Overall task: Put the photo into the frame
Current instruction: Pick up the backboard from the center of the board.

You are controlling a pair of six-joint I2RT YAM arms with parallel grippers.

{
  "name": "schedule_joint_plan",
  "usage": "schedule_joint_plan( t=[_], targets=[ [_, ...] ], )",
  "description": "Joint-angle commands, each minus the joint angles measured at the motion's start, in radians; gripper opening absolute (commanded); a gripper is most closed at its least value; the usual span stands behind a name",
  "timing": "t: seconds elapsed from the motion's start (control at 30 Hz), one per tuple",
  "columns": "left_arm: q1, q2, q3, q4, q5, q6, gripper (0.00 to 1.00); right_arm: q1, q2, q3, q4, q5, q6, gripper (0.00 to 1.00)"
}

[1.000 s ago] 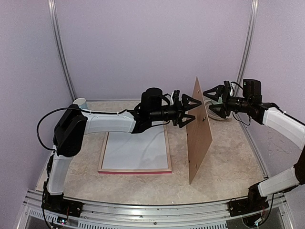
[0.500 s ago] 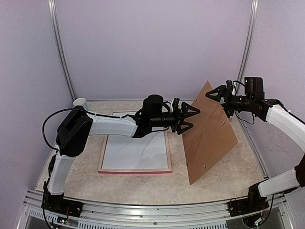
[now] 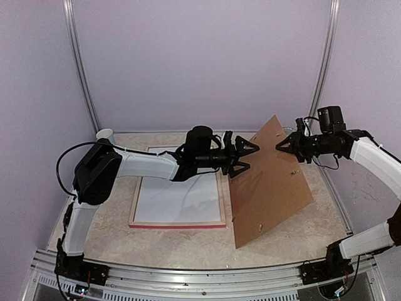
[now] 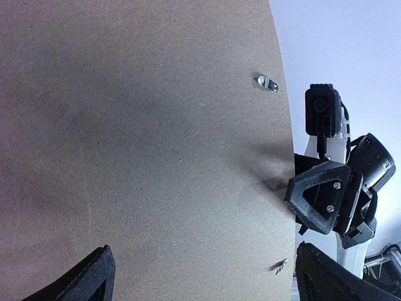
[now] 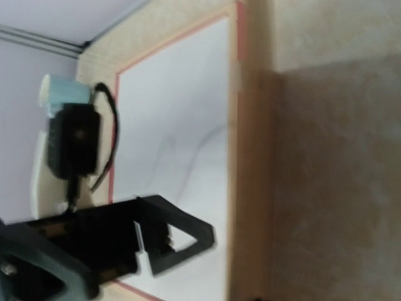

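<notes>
While the frame (image 3: 177,224) lies flat on the marbled beige bench (image 3: 188,241), left of centre, its thin pale-wood rails face up and a bright pink strip shows along the near edge. A smooth white sheet (image 3: 178,197) fills its rectangular opening; what that sheet is I cannot tell. To the right of it a plain brown backing board (image 3: 266,182), matte and fibrous like hardboard, stands on its near corner and tilts back towards the right. A small shiny metal tab (image 4: 267,83) is fixed near one edge of the board. The left claw (image 3: 250,157) reaches across above the frame's far right corner with its black jaws spread wide, tips just beside the board's left edge, holding nothing. The right claw (image 3: 287,145) sits at the board's upper right edge, with one black triangular finger (image 4: 318,198) lying over the brown face there. Its jaws look partly closed, but whether they actually pinch the board I cannot tell. A pale blue cup (image 3: 105,134) stands at the far left corner.
</notes>
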Motion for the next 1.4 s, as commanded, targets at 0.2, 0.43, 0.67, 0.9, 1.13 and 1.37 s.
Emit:
schedule_joint_plan(
  t=[0.2, 0.43, 0.67, 0.9, 1.13, 1.37],
  targets=[
    [0.008, -0.034, -0.008, 0.007, -0.008, 0.023, 0.99, 0.004, 0.016, 0.025, -0.122, -0.006, -0.105, 0.05],
    [0.028, -0.043, -0.007, 0.004, -0.008, 0.024, 0.99, 0.003, 0.012, 0.05, -0.146, -0.017, -0.148, 0.0],
    [0.083, -0.089, 0.033, -0.133, -0.04, 0.115, 0.99, -0.026, -0.005, 0.114, -0.159, -0.027, -0.159, 0.0],
    [0.168, -0.191, 0.055, -0.328, -0.13, 0.278, 0.99, -0.114, -0.037, 0.156, -0.142, -0.086, -0.159, 0.0],
    [0.311, -0.357, -0.138, -0.423, -0.188, 0.401, 0.99, -0.142, -0.052, 0.148, -0.029, -0.142, -0.096, 0.0],
    [0.481, -0.469, -0.306, -0.476, -0.193, 0.498, 0.99, -0.143, -0.089, 0.05, 0.183, -0.186, 0.014, 0.0]
  ],
)
